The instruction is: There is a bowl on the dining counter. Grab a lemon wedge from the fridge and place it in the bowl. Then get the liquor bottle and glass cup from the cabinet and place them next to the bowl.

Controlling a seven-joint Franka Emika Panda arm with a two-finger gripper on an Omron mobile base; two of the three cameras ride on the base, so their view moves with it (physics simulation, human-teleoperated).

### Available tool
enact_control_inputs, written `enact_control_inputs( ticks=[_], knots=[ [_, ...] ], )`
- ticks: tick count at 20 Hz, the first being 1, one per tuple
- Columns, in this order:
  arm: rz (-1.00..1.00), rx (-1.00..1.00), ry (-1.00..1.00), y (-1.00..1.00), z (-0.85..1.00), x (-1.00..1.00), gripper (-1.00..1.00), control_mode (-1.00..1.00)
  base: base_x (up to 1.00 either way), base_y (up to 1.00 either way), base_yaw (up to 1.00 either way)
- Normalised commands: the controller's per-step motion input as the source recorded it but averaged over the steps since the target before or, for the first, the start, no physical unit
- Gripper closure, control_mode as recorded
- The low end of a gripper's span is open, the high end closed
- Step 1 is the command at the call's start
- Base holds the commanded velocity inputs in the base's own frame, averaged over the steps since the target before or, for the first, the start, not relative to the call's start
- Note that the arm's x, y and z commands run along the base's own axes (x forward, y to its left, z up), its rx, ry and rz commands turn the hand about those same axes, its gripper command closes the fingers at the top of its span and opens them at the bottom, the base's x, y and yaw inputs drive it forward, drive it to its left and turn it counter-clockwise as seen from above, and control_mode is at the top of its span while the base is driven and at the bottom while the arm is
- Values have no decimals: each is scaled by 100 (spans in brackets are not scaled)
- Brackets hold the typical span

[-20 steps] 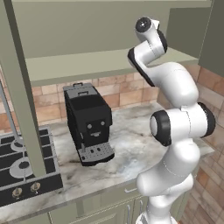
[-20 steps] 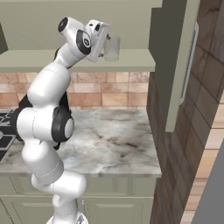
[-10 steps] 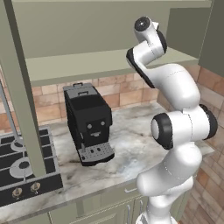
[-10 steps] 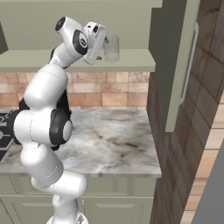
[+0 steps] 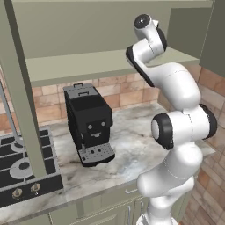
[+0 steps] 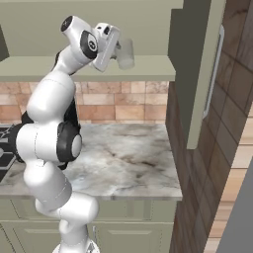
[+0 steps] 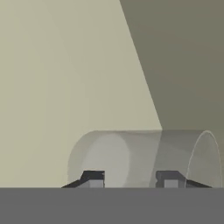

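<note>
Nearest you, the counter point(image 6: 123, 153) runs bare marble below the cabinet point(image 6: 99, 29), with a black coffee machine point(image 5: 90, 123) and a stove point(image 5: 24, 169) off to its left. Higher up, your gripper point(image 7: 131, 178) reaches onto the cabinet's shelf point(image 6: 148, 69), jaws one above the other at the near side of the glass cup point(image 6: 124, 54); they are not clamped on it.

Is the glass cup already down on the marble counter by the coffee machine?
No, the glass cup is up on the cabinet shelf, at the end effector, well above the counter.
</note>
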Motion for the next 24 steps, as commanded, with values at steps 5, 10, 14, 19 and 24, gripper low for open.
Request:
enact_control_inputs(
  ticks=[5,10,14,19,24],
  knots=[
    [-1,0,0,0,0,-15,100,-100,0,0,0],
    [-5,0,-3,0,0,-75,100,-100,0,0,0],
    [-6,0,-9,5,0,-100,100,-100,0,0,0],
    [-4,2,-13,22,0,-100,100,-100,0,0,0],
    [0,10,-1,47,0,-100,100,-100,0,0,0]
  ],
)
